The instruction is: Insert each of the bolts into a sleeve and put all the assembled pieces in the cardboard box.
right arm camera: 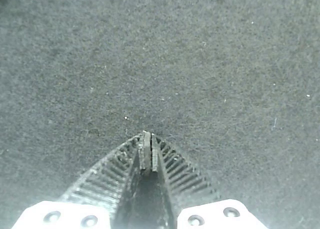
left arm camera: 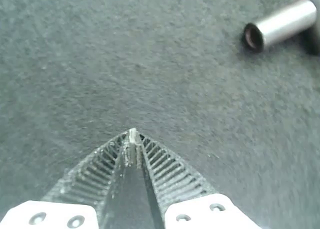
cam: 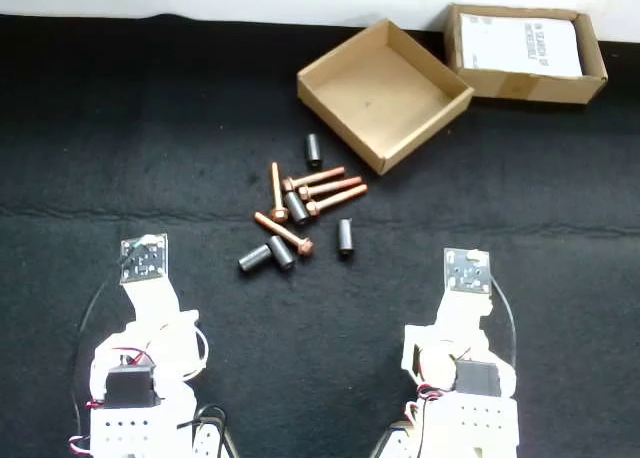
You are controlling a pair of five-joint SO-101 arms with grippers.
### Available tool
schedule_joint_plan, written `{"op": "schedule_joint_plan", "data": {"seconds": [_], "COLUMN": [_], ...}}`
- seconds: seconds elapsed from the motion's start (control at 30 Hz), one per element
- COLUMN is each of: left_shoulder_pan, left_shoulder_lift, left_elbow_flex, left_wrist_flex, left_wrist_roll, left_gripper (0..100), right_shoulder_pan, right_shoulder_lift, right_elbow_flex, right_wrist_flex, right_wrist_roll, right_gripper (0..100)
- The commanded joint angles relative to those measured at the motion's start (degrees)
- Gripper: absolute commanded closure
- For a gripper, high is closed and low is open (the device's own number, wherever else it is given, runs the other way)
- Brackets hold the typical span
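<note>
Mid-desk, between the arms and the cardboard box (cam: pixel 385 93), sits the pile: five copper-coloured bolts (cam: pixel 330 188) and five dark sleeves (cam: pixel 345 236). All lie loose on the black desk (cam: pixel 120 128), none mated, nothing boxed yet. Three bolts lie side by side with their shanks pointing toward the box, and one more lies just left of them, and one just nearer the arms. One of the sleeves touches that cluster; the others are scattered around it.

Judged handling: the bolts are rigid metal, small, light, smooth-shanked and round, so they will likely roll or skid if nudged. They look best taken across the shank near the head, leaving the tip free for the bore. The sleeves are short stiff tubes (also rollers), best pinched across the outer wall at mid-length with both ends left open. Clustered bolts may drag their neighbours along.

Left fingers (left arm camera: pixel 107 164) are pressed together tip to tip and hold nothing. They hang over bare desk, with one sleeve (left arm camera: pixel 280 25) lying nearby, its open end showing, apart from them. Right fingers (right arm camera: pixel 172 166) are likewise closed with nothing between them, over bare desk.

Both arms sit at the near edge, well apart from the pile. A second box (cam: pixel 525 86) holding a printed sheet stands beside the cardboard box.
</note>
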Motion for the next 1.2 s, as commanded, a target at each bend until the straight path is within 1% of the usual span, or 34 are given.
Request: {"op": "schedule_joint_plan", "data": {"seconds": [0.0,1.17], "left_shoulder_pan": [-1.0,-0.1], "left_shoulder_lift": [-0.4,-0.4], "left_elbow_flex": [0.8,0.8], "left_wrist_flex": [0.1,0.1], "left_wrist_roll": [0.1,0.1], "left_gripper": [99,99], "right_shoulder_pan": [0.6,0.6], "right_shoulder_lift": [0.0,0.0], "right_elbow_flex": [3.1,3.1], "right_wrist_flex": [1.0,1.0], "right_wrist_roll": [-0.2,-0.2], "right_gripper": [99.1,99.1]}}
